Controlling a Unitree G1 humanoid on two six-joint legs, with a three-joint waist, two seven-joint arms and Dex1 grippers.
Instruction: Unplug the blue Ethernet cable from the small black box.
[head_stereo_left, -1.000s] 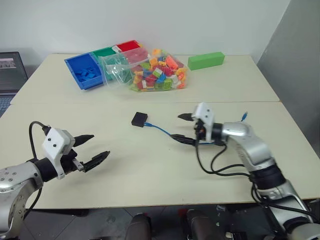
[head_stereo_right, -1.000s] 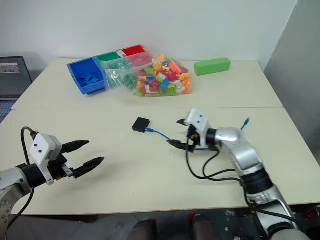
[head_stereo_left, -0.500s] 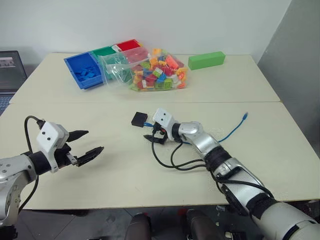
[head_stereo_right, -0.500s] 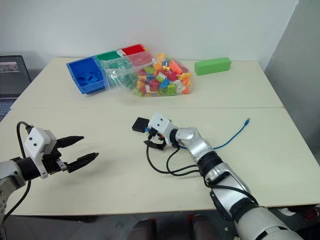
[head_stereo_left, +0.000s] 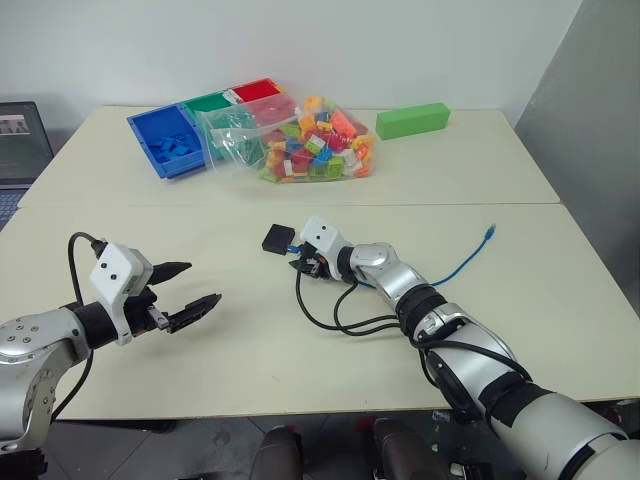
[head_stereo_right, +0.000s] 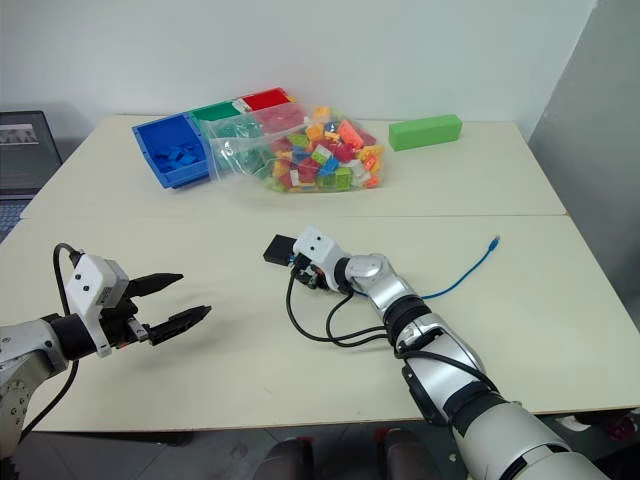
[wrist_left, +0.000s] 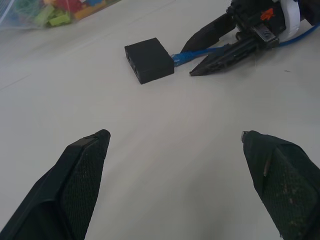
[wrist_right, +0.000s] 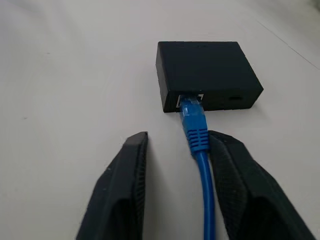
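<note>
Right gripper (wrist_right: 172, 145) half-closed around thin blue cable (wrist_right: 199, 145), plugged into small flat black box (wrist_right: 207, 72) at twelve o'clock. Left gripper (wrist_left: 177, 155) spread wide, holding nothing.

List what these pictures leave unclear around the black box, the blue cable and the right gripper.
- Plug latch: the plug sits in the small black box; the right wrist view gives no sight of its clip.
- Grip: the right gripper straddles the blue cable; whether both sides press it is unclear.
- Far plug: too small in the head views.
</note>
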